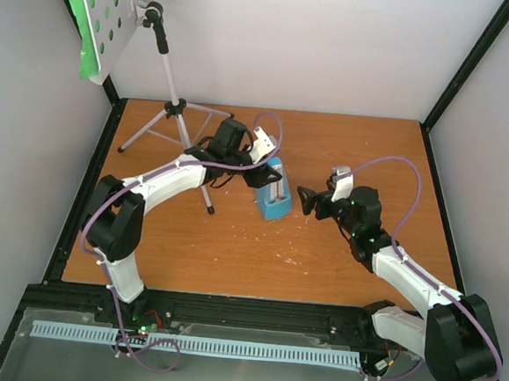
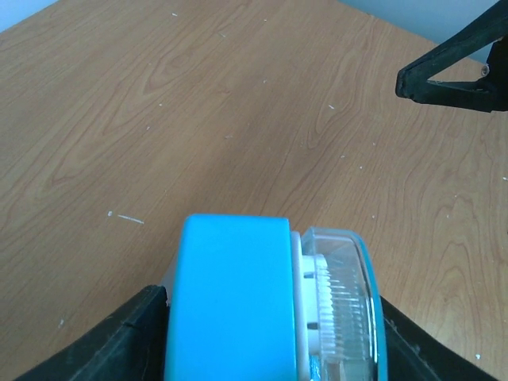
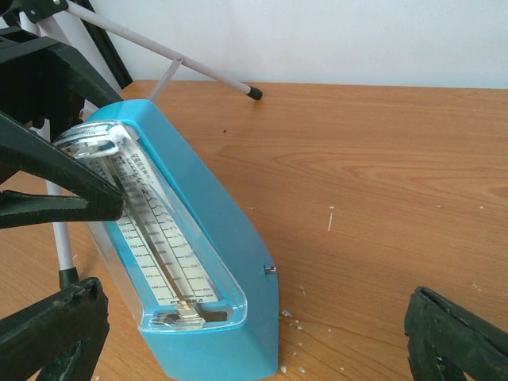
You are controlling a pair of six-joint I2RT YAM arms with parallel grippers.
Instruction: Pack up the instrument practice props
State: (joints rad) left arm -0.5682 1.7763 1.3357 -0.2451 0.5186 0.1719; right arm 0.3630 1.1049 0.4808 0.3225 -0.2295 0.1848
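blue plastic marks the metronome [image 1: 275, 190], which sits near the middle of the wooden desk [image 1: 364, 146], just beside the nearest foot of the music stand [image 1: 177, 118]. the left hand [image 1: 261, 163] has the metronome's narrow top between its fingers [image 2: 119, 341]: in the left wrist view one black finger lies against the blue side and the other against the clear front cover, so the hand is pinching it. in the right wrist view the metronome leans, its top toward the left hand and its scale and pendulum showing through the cover; whether its base lies flat on the desk cannot be told. the right hand [image 1: 307, 202] hovers just to the right of the metronome, apart from it, with its fingers spread wide and pointed at it. the stand is upright on its three legs at the far left of the desk, and its grey perforated tray [image 1: 128, 8] is tilted at the top, with a green page [image 1: 77, 13] lying against it.
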